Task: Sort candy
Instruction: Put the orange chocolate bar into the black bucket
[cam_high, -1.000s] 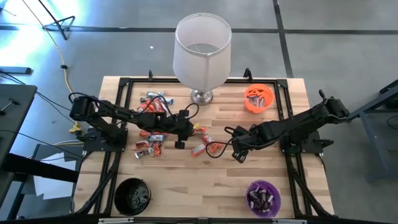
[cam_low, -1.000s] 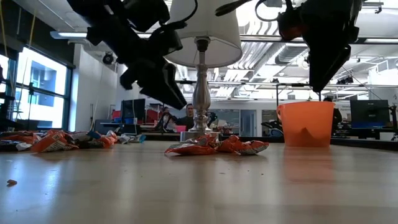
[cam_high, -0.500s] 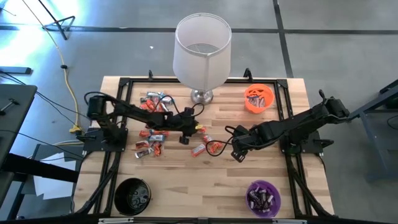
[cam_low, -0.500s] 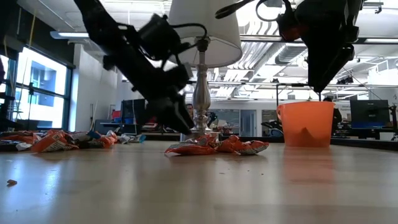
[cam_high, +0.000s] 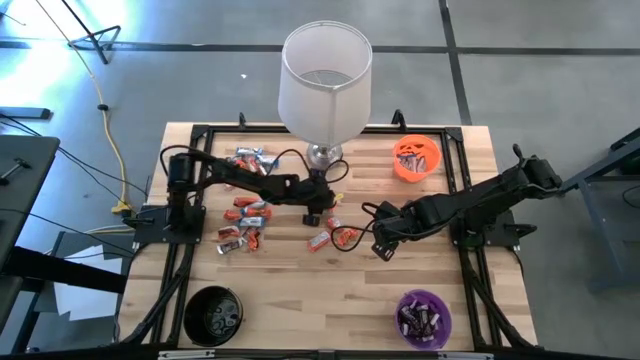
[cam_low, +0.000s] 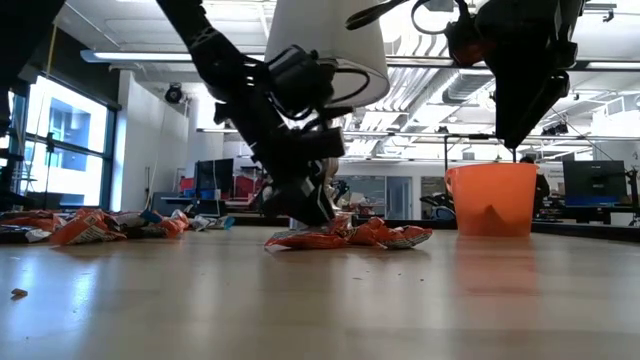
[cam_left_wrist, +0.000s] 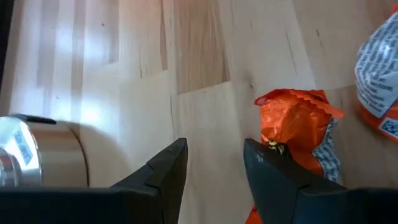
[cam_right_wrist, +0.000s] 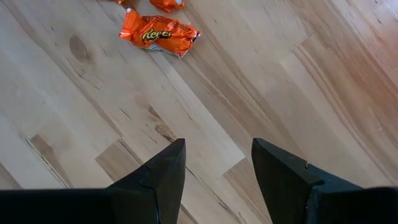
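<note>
High view:
left hand (cam_high: 318, 213): open, low beside orange candy (cam_left_wrist: 297, 118), mid-surface by lamp base (cam_high: 322, 155)
right hand (cam_high: 381, 247): open, empty, above bare surface (cam_high: 330, 300)

In the low view, the tall white fabric lampshade (cam_low: 325, 45) is cut off at the top edge, and its chrome metal stem hides behind the dark left arm. The silvery blue-white wrapped candy (cam_left_wrist: 379, 68) runs off the left wrist picture's edge (printing too blurred to read). The small purple bowl holds wrapped candies.
</note>
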